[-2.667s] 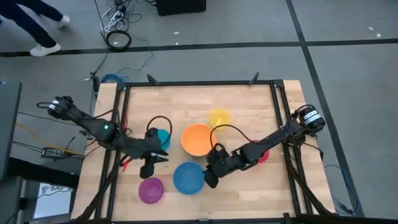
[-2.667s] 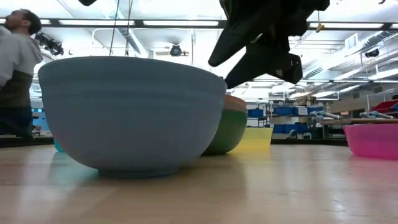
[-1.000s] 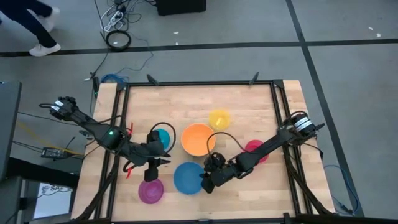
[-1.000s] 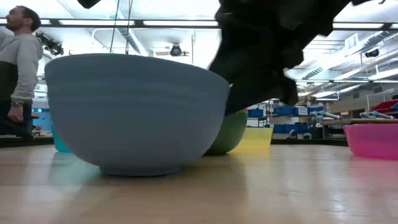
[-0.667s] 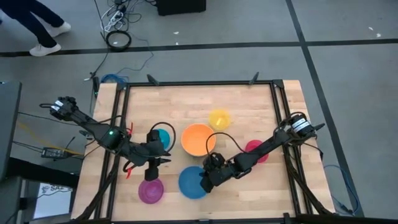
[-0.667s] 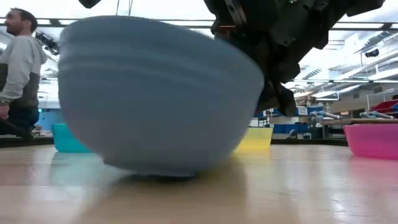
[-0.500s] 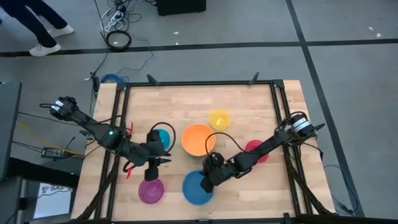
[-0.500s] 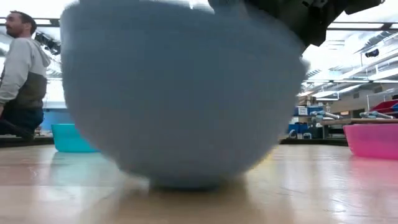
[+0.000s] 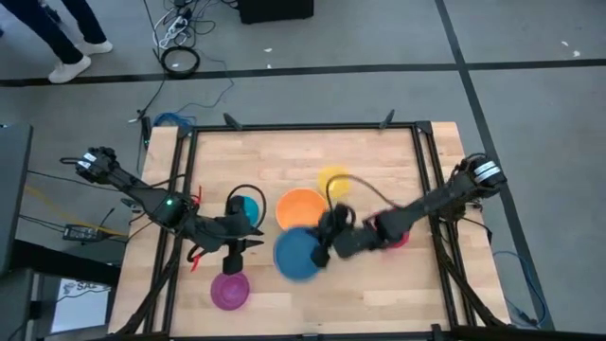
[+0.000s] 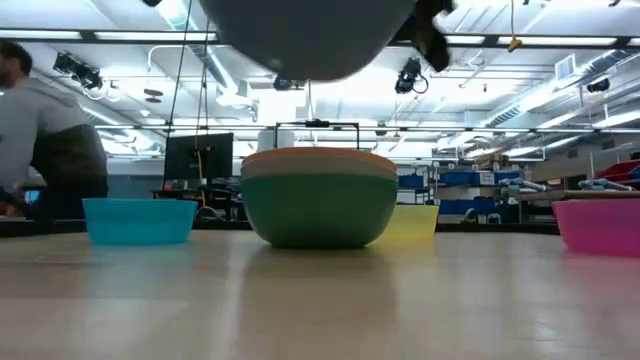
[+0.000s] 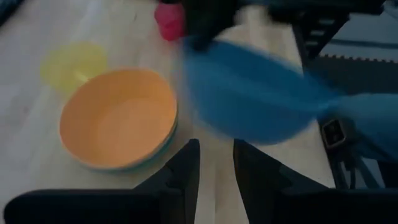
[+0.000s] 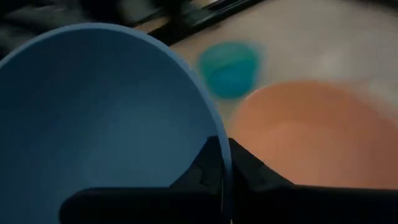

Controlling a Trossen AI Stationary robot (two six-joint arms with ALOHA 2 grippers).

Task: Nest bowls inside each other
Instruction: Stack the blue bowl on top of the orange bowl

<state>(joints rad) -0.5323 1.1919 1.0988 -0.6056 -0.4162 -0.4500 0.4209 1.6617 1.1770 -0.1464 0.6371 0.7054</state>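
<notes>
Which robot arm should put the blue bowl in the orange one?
Probably the right: the right gripper is shut on the blue bowl, lifted beside the orange bowl. The left gripper holds nothing.

**My two dark arms**

Both my arms are black and slim, built of jointed segments. My left arm [image 9: 142, 194] shows a small green light on one segment, and a loop of black cable arcs up near its wrist. My right arm [image 9: 445, 197] ends at a silver-ringed joint by the table edge. My fingers [image 11: 180, 171] are flat, dark, tapering blades.
</notes>
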